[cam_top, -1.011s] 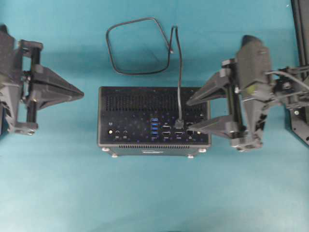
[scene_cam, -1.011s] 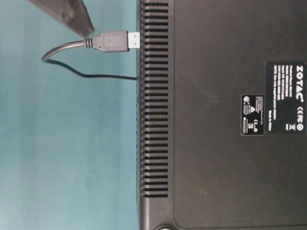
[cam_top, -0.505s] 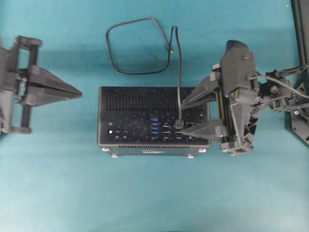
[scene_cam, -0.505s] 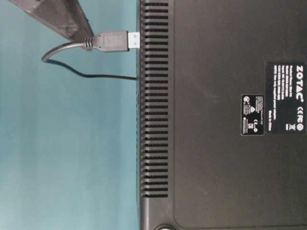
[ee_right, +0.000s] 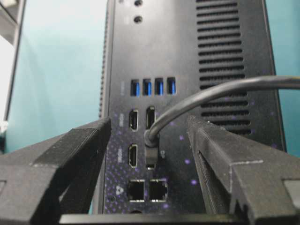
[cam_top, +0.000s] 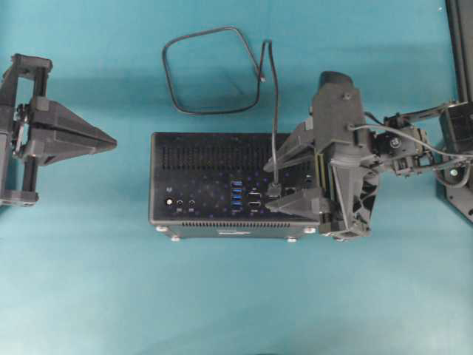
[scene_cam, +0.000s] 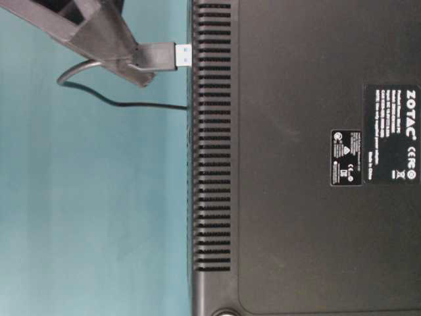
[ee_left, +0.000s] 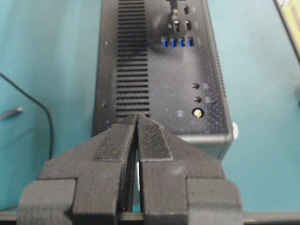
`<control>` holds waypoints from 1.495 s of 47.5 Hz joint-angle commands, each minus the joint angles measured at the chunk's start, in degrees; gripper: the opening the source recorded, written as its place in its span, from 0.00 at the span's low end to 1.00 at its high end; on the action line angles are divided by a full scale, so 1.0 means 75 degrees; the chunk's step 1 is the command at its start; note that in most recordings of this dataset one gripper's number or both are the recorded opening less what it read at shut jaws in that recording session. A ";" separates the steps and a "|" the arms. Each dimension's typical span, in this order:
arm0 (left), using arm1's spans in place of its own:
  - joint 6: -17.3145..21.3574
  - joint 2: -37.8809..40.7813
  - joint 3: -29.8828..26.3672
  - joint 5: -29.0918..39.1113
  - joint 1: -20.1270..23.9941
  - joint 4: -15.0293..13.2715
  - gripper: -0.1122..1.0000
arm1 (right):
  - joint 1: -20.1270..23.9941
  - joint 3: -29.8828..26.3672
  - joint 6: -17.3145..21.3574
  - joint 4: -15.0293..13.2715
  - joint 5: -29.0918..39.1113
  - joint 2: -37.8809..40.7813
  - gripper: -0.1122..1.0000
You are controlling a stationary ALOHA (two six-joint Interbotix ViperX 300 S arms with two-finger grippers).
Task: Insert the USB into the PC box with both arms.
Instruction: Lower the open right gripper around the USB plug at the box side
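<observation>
Teal cloth covers the table, and on it the black PC box lies with its port face turned up. From overhead, the USB cable curls in a loop on the far side of the box, then runs across the vent slots to its plug, which stands in the port face just right of the four blue ports. The right gripper reaches in from the right with its jaws spread wide, one finger on each side of the plug; from above I cannot tell whether either finger touches it.

The table-level view adds what the overhead one hides: the plug sticks out of the box with a sliver of blue and metal showing at the socket, and one finger crosses in front of the plug's rear end, where the cable bends away.

The right wrist camera shows the gap plainly: both fingers stand clear of the plug, with the box's face visible between them and it.

The left gripper hangs well to the left of the box, holding nothing. Its wrist camera shows its fingers pressed nearly together with a thin slit between them, pointing at the left end of the box
</observation>
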 commanded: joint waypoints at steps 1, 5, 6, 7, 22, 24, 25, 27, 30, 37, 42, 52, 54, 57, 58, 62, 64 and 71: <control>-0.0012 -0.0023 -0.0164 0.0012 -0.0012 0.0023 0.17 | -0.0023 -0.0246 0.0094 0.0000 0.0094 -0.0059 0.76; -0.0023 -0.0012 -0.0188 0.0176 -0.0047 0.0023 0.33 | -0.0035 -0.0328 0.0094 -0.0012 0.0258 -0.0070 0.75; -0.0023 -0.0012 -0.0188 0.0223 -0.0047 0.0023 0.38 | -0.0047 -0.0340 0.0094 0.0000 0.0305 -0.0059 0.76; -0.0023 0.0000 -0.0176 0.0281 -0.0047 0.0023 0.44 | -0.0047 -0.0363 0.0094 -0.0012 0.0352 -0.0059 0.76; 0.0047 -0.0023 0.0047 0.0574 -0.0129 0.0023 0.87 | -0.0094 -0.0902 0.0082 -0.0012 0.1371 0.0141 0.74; 0.0059 -0.0023 0.0047 0.0645 -0.0141 0.0023 0.86 | -0.0094 -0.1031 0.0082 -0.0012 0.1641 0.0188 0.73; 0.0059 -0.0023 0.0047 0.0680 -0.0129 0.0023 0.86 | -0.0105 -0.1102 0.0082 -0.0023 0.1770 0.0199 0.73; 0.0059 -0.0023 0.0035 0.0738 -0.0141 0.0023 0.87 | -0.0094 -0.1230 0.0082 -0.0047 0.2039 0.0258 0.73; 0.0059 -0.0047 0.0023 0.0820 -0.0152 0.0023 0.87 | -0.0105 -0.1441 0.0082 -0.0094 0.2402 0.0328 0.73; 0.0059 -0.0047 0.0023 0.0844 -0.0152 0.0023 0.87 | -0.0105 -0.1852 0.0070 -0.0176 0.2836 0.0539 0.73; 0.0059 -0.0059 0.0047 0.0844 -0.0152 0.0023 0.87 | -0.0105 -0.1980 0.0070 -0.0176 0.2871 0.0656 0.72; 0.0059 -0.0105 0.0047 0.0844 -0.0152 0.0023 0.87 | -0.0082 -0.2004 0.0070 -0.0129 0.2953 0.0738 0.61; 0.0059 -0.0117 0.0047 0.0844 -0.0152 0.0023 0.87 | -0.0082 -0.2004 0.0070 -0.0129 0.2965 0.0738 0.57; 0.0059 -0.0129 0.0047 0.0844 -0.0152 0.0023 0.87 | -0.0082 -0.1992 0.0070 -0.0129 0.3000 0.0738 0.51; 0.0059 -0.0129 0.0047 0.0844 -0.0152 0.0023 0.87 | -0.0082 -0.1992 0.0070 -0.0117 0.3012 0.0738 0.50; 0.0059 -0.0129 0.0047 0.0844 -0.0152 0.0023 0.87 | -0.0082 -0.1980 0.0070 -0.0105 0.3117 0.0738 0.44; 0.0059 -0.0141 0.0047 0.0844 -0.0152 0.0023 0.87 | -0.0082 -0.1969 0.0070 -0.0105 0.3164 0.0750 0.42; 0.0059 -0.0141 0.0059 0.0844 -0.0152 0.0023 0.87 | -0.0070 -0.1969 0.0070 -0.0094 0.3176 0.0797 0.40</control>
